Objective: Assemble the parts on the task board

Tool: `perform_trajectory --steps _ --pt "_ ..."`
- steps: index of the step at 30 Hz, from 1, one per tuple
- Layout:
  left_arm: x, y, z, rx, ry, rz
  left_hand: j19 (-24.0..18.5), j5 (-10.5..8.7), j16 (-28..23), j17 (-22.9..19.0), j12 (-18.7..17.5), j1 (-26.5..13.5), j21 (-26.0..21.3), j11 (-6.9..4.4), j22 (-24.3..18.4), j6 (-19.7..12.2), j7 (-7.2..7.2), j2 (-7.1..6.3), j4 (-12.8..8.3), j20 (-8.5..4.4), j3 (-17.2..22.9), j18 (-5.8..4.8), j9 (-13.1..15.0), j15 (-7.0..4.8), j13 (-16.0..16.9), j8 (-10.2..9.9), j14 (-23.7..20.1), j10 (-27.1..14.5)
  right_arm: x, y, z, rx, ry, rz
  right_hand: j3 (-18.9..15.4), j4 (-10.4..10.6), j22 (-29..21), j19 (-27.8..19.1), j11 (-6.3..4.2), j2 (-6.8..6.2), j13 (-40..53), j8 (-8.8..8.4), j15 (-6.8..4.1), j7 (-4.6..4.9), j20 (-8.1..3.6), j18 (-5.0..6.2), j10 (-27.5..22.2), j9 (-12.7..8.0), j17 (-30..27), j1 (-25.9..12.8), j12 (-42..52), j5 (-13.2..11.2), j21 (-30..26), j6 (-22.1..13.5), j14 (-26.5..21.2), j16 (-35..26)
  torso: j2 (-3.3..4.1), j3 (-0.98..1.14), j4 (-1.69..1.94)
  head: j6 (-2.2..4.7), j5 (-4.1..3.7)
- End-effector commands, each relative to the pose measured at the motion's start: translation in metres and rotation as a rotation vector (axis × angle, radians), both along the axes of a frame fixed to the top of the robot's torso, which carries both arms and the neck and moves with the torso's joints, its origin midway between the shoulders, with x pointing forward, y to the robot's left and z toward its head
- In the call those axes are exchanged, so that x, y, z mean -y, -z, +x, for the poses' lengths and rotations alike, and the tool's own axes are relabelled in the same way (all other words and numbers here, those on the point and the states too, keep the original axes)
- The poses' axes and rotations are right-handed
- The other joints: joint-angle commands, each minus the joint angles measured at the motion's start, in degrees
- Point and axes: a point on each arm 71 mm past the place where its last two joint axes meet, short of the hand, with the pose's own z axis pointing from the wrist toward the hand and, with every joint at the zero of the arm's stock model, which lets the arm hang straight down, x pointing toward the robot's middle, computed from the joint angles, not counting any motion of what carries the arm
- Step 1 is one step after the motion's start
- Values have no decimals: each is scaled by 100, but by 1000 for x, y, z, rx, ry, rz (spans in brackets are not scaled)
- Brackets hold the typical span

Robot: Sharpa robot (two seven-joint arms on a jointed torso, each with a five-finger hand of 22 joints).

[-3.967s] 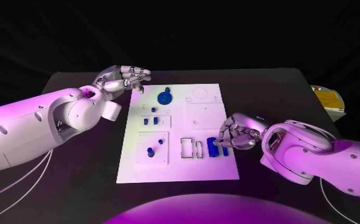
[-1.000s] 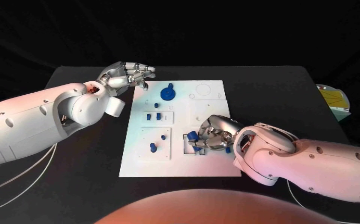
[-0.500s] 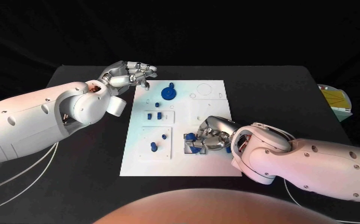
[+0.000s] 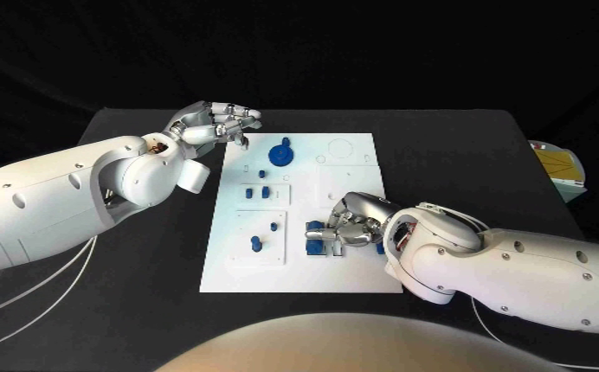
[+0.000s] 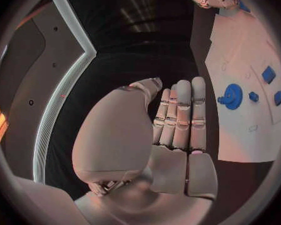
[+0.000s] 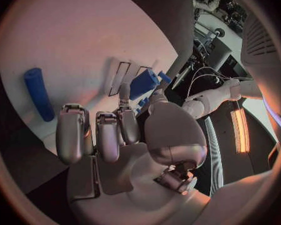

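Since a second ago the right hand (image 4: 355, 221) has shifted slightly left over the lower middle of the task board (image 4: 352, 281), carrying its blue part (image 6: 143, 83) to the rectangular slots there. The part is pinched between thumb and a finger, the other fingers curled beside it. A blue cylinder (image 6: 38, 93) lies on the board near this hand. The left hand (image 4: 212, 125) has stayed at the board's upper left corner, fingers (image 5: 181, 112) straight and together, holding nothing. A blue gear (image 4: 279, 156) sits in the board's upper part, small blue pieces (image 4: 254, 192) below it, all on the white board.
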Motion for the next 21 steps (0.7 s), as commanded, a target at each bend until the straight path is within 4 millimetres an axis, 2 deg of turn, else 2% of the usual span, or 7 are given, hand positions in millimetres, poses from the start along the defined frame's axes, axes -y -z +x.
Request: perform_trajectory --steps 1,6,10,12,14,15,21 --pt "2 -1 -1 -2 13 -12 31 19 -24 -6 29 -54 -39 16 -9 -43 4 -16 -17 -12 29 36 -6 0 8 -15 -21 -40 0 0 -1 21 -13 -28 -89 6 962 116 -14 -26 362 33 -35 3 -46 -86 8 12 644 -128 -30 -30 -26 -66 441 17 4 2 -3 1 5" --pt "1 -1 -1 -2 14 -12 32 19 -23 -6 30 -60 -41 18 -10 -49 7 -14 -14 -11 30 35 -7 2 7 -16 -21 -45 -1 -4 -4 35 -23 -12 -124 3 969 121 -11 -48 370 29 -34 8 -47 -89 10 16 663 -196 -27 -28 -16 -88 445 21 -1 7 -11 1 11" --pt "1 -1 -1 -3 14 -12 32 20 -23 -7 31 -61 -41 18 -11 -48 7 -12 -13 -11 31 35 -6 2 7 -15 -21 -46 0 -6 -8 41 -32 4 -82 -9 990 140 -10 99 400 38 -30 7 -43 -97 31 23 696 -92 4 -17 22 -85 452 30 -3 9 -14 1 11" --pt "1 0 -1 -3 14 -12 32 20 -23 -7 31 -61 -41 18 -11 -48 7 -12 -13 -11 31 35 -6 2 7 -15 -21 -46 1 -8 -10 43 -37 9 -89 -18 1000 148 -12 176 423 48 -30 4 -41 -100 48 28 713 76 26 -5 35 -74 456 35 -5 9 -15 1 11" --pt "1 0 -1 -3 13 -11 33 20 -23 -7 33 -63 -43 19 -12 -45 7 -8 -13 -10 32 35 -5 3 7 -12 -21 -48 3 -9 -11 43 -46 13 -136 -13 1019 162 -20 253 455 57 -29 -1 -40 -104 67 30 737 582 48 111 50 -69 460 41 -9 8 -16 1 12" --pt "1 0 -1 -4 13 -11 33 20 -23 -7 33 -63 -43 19 -12 -45 7 -8 -13 -10 32 35 -5 3 7 -12 -21 -48 4 -9 -12 42 -51 15 -161 -31 1025 165 -19 261 467 62 -34 -5 -41 -105 75 31 752 703 59 178 56 -62 463 45 -11 7 -17 1 13" --pt "1 0 0 -4 13 -11 33 20 -23 -7 33 -63 -43 19 -12 -45 7 -8 -13 -10 32 35 -5 3 7 -12 -21 -48 3 -10 -14 33 -72 20 -275 -41 1044 178 -37 302 519 84 -48 -24 -52 -110 110 36 791 1062 108 256 72 -27 470 55 -2 10 -11 1 7"
